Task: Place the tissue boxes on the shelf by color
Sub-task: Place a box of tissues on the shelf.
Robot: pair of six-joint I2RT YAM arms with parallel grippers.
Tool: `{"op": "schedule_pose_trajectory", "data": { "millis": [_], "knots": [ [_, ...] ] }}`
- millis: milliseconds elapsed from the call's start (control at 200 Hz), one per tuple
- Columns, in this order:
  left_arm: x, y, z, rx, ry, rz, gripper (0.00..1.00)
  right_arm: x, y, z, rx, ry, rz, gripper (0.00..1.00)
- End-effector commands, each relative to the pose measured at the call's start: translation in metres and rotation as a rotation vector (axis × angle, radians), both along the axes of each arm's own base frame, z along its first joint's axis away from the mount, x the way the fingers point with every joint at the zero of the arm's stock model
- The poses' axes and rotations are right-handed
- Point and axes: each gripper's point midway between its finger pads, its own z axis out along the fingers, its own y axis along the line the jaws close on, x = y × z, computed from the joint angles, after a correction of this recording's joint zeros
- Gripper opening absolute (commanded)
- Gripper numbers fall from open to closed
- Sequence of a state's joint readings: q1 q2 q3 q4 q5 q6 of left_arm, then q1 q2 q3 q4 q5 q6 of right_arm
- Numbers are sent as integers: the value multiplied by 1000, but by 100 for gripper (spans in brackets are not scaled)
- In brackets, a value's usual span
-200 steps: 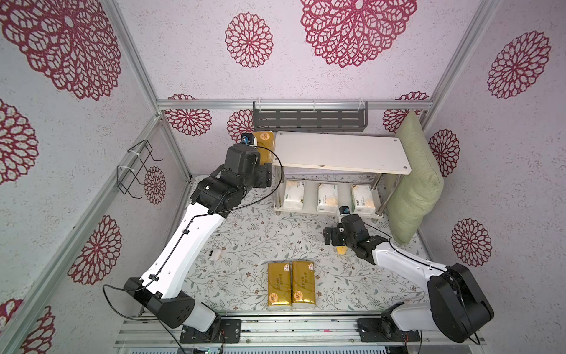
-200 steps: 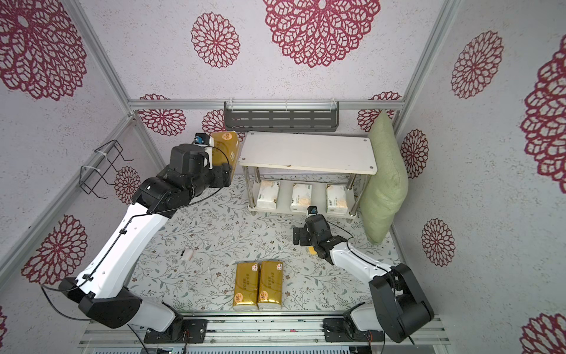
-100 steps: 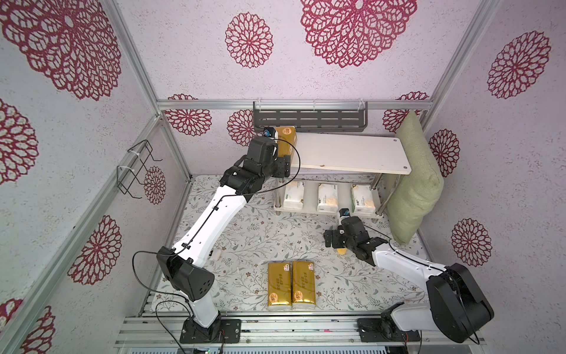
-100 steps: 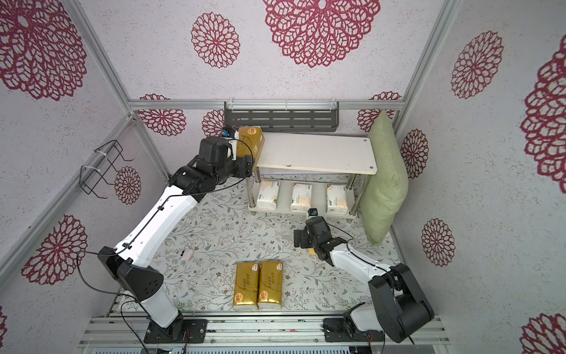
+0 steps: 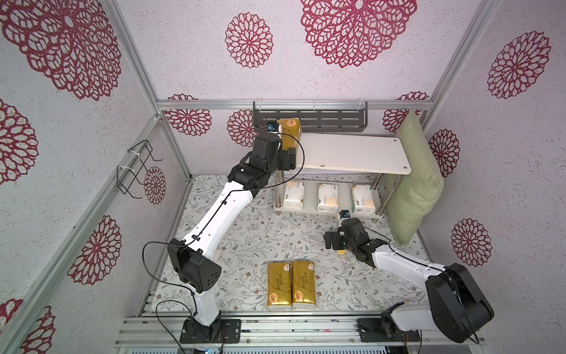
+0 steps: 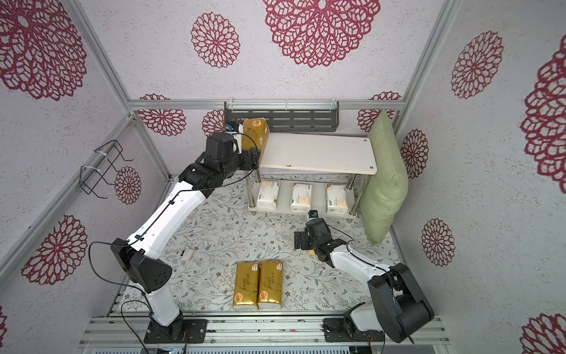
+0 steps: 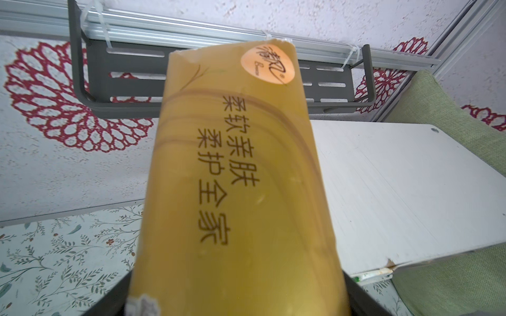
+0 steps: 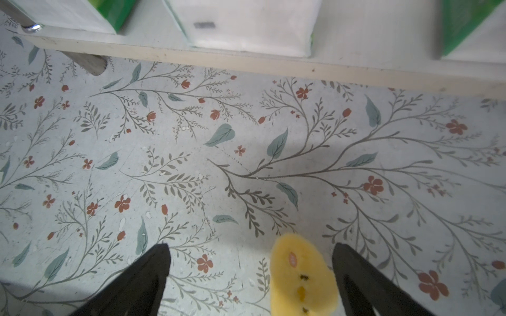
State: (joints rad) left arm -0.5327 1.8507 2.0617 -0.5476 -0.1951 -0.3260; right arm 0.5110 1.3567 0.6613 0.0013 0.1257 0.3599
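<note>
My left gripper (image 5: 283, 142) is opening around a gold tissue box (image 5: 291, 135) at the left end of the shelf's top board (image 5: 352, 153), with the box's long side running towards the back wall. In the left wrist view the box (image 7: 232, 177) fills the space between the jaws, beside the board (image 7: 397, 191). Three white tissue boxes (image 5: 294, 194) (image 5: 327, 197) (image 5: 362, 199) stand on the lower board (image 8: 273, 65). Two gold boxes (image 5: 278, 285) (image 5: 303, 283) lie side by side on the floor at the front. My right gripper (image 8: 250, 249) hangs open over the floor in front of the shelf.
A small yellow lump (image 8: 301, 276) lies between my right gripper's fingers, near one of them. A green cushion (image 5: 413, 184) leans against the shelf's right end. A grey slotted rack (image 5: 309, 118) hangs on the back wall and a black wire rack (image 5: 136, 168) on the left wall.
My left arm has carried the gold box rightwards, from left of the shelf to the left end of the top board. The right arm has not moved.
</note>
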Motion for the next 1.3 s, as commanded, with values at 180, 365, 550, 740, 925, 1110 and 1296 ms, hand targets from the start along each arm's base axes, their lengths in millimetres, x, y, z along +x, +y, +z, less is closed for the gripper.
{"op": "schedule_pose_trajectory", "data": {
  "millis": [180,365,550,740,925,1110,1296],
  "knots": [
    [12,-13,16,-69,-63,25,95,1,5,5,25,-17,3,99],
    [11,-17,19,-93,-71,27,98,1,6,4,24,-14,5,99],
    [-2,-7,35,-122,-105,45,97,2,6,3,25,-12,7,99],
    [-18,6,57,-140,-151,51,97,2,9,1,28,-8,11,99],
    [-33,15,67,-152,-173,42,97,2,9,0,29,-4,12,99],
    [-43,21,63,-137,-158,9,97,2,9,-1,25,-1,13,99],
    [-65,25,50,-23,-137,-108,97,1,7,-2,13,-1,12,99]
  ]
}}
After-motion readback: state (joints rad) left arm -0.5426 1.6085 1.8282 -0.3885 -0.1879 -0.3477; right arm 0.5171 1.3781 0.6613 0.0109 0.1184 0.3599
